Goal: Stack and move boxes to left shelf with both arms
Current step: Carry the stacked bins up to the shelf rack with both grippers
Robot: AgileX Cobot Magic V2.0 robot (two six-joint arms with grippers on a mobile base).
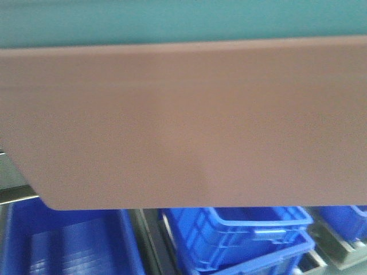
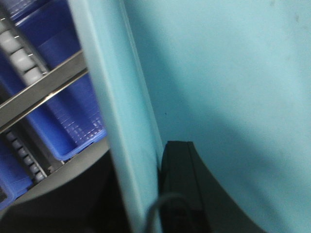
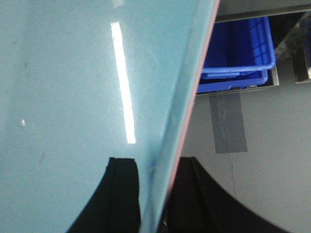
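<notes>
The salmon-pink box (image 1: 183, 126) fills most of the front view, very close to the camera. The light sky-blue box (image 1: 172, 20) shows along its top as a band, seemingly nested inside it. My left gripper (image 2: 141, 162) is shut on the light-blue wall (image 2: 109, 97), with one dark finger (image 2: 182, 184) inside the box. My right gripper (image 3: 155, 162) is shut on the opposite wall, where a thin pink edge (image 3: 187, 111) runs against the light-blue wall (image 3: 73, 97). The left shelf's steel rail (image 2: 43, 92) and white rollers (image 2: 19, 53) lie left of the box.
Dark blue bins stand below and behind the held boxes (image 1: 241, 235), (image 1: 63, 240), one on a rack in the right wrist view (image 3: 238, 48). More dark blue bins (image 2: 73, 111) sit under the roller tracks. Grey tape (image 3: 228, 121) marks the floor.
</notes>
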